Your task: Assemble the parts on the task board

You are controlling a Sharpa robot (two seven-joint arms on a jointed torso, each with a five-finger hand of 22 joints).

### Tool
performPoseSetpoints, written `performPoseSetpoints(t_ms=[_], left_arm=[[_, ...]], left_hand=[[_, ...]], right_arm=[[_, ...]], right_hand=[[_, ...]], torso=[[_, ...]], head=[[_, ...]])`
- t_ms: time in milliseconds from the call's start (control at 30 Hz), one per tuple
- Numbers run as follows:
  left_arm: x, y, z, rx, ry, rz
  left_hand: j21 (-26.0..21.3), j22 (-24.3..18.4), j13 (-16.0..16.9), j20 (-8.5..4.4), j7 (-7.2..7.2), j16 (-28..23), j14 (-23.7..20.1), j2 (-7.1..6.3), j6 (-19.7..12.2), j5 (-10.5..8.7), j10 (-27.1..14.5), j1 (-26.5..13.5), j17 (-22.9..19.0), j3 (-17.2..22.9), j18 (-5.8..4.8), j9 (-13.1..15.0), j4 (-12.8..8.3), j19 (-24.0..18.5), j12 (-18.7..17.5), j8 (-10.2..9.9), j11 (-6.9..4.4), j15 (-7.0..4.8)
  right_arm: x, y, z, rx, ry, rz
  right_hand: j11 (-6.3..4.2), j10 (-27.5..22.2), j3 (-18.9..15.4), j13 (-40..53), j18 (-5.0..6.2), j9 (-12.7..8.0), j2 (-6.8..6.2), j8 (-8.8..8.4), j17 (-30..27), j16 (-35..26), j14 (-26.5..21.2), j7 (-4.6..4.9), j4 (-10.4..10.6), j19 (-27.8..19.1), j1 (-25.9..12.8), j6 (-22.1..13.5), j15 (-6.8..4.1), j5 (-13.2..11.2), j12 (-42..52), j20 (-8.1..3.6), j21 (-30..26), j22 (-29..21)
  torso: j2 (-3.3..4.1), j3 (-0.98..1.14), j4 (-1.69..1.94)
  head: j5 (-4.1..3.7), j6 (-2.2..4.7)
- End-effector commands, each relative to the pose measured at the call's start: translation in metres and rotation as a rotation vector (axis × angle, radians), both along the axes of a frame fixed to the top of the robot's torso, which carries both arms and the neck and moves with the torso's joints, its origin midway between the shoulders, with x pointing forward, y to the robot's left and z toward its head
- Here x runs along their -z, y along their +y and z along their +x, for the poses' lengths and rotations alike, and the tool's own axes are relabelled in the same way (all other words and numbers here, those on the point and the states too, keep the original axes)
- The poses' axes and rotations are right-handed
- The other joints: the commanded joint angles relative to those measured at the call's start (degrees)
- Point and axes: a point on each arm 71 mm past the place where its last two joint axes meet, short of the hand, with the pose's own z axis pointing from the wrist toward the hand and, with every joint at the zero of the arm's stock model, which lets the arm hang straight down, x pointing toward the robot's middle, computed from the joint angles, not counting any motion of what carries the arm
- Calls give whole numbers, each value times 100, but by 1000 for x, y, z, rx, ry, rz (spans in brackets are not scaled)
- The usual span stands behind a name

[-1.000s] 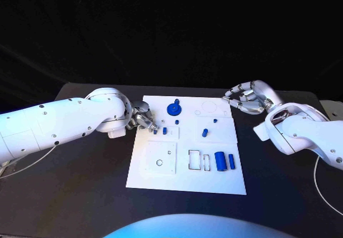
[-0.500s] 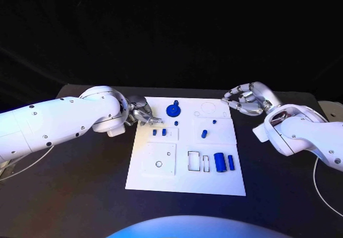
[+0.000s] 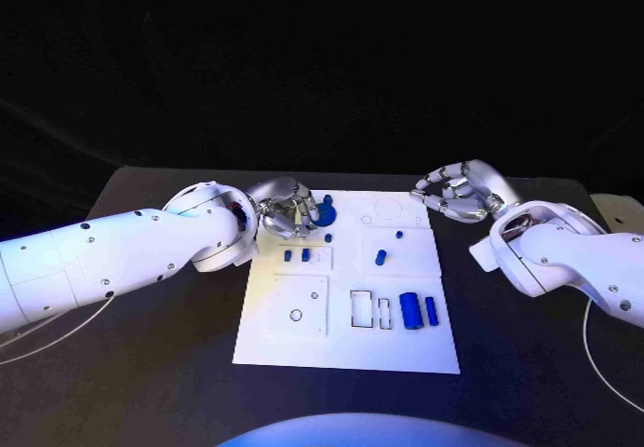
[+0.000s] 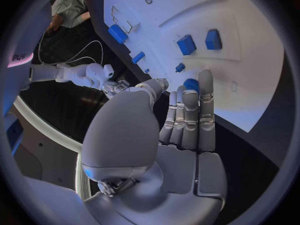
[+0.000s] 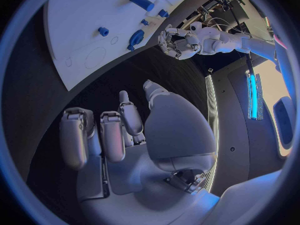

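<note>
Two silver hands flank the white task board (image 3: 349,279) on the black table (image 3: 161,372). Left hand (image 3: 286,216), fingers extended together, hovers by the blue round part (image 3: 324,212) near the board's far edge. Right hand (image 3: 456,192), fingers curled and empty, hovers beside the board's far right corner.

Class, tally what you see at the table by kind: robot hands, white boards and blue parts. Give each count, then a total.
hands, the left hand and the right hand: 2
white task board: 1
blue parts on the board: 8
Total: 11
</note>
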Motion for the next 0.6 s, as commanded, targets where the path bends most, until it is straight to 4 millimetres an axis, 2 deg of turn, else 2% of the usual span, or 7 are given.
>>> performPoseSetpoints(t_ms=[33, 133, 233, 300, 433, 600], left_arm=[[-8, -13, -5, 155, -240, 19], [-4, -18, -5, 191, -277, 70], [-1, -23, -5, 218, -296, 122], [2, -27, -4, 240, -307, 175], [6, -34, -4, 269, -315, 245], [11, -41, -1, 285, -309, 296]], left_hand=[[64, 64, -160, -1, -15, 129, -25, -26, 91, -49, -9, 75, 19, -1, 67, -153, -57, -81, -125, -99, 5, -2], [145, 145, -287, 15, 4, 301, -3, -71, 95, -85, -34, 73, 85, -19, 61, -292, -61, -146, -228, -222, 20, 26], [281, 276, -468, 40, -11, 518, -7, -106, 254, -147, -26, 88, 116, -30, 66, -448, -67, -232, -382, -315, 32, 43], [347, 341, -586, 60, -14, 621, -10, -126, 289, -158, -63, 78, 114, -28, 63, -542, -50, -276, -518, -404, 53, 54], [474, 479, -823, 103, -48, 753, -173, -168, 445, -154, -56, 79, -69, -36, 63, -710, -53, -406, -753, -525, 91, 89], [538, 559, -1026, 150, -87, 833, -326, -212, 461, -176, -187, 71, -293, -126, 69, -880, -58, -493, -995, -738, 135, 137]], right_arm=[[1, 2, -1, -13, -4, 3], [1, 2, -1, -13, -1, 4], [2, 3, -1, -16, -3, 2], [1, 4, -1, -24, -14, -10], [1, 6, -2, -34, -24, -20], [2, 7, -2, -39, -27, -24]], right_hand=[[-9, -27, -25, 15, 64, -7, 22, 22, 769, -23, 413, 4, -12, 228, 27, -40, -34, 36, -19, -25, -26, 1033], [-9, -27, -25, 15, 64, -7, 22, 22, 769, -23, 413, 4, -12, 228, 27, -40, -34, 36, -19, -25, -26, 1033], [-9, -27, -25, 15, 64, -7, 22, 22, 769, -23, 413, 4, -12, 228, 27, -40, -34, 36, -19, -25, -26, 1033], [-9, -27, -25, 15, 64, -7, 22, 22, 769, -23, 413, 4, -12, 228, 27, -40, -34, 36, -19, -25, -26, 1033], [-9, -26, -24, 17, 62, -7, 25, 24, 768, -24, 413, 4, -9, 231, 27, -40, -34, 36, -18, -25, -20, 1038], [-9, -26, -24, 17, 62, -7, 25, 24, 768, -24, 413, 4, -9, 231, 27, -40, -34, 36, -18, -25, -20, 1038]], torso=[[3, -3, -26], [5, 2, -26], [4, 10, -14], [7, 8, -9], [12, -4, -12], [7, 1, -13]], head=[[-7, 30], [-7, 42], [-13, 45], [-24, 58], [-23, 72], [-1, 69]])
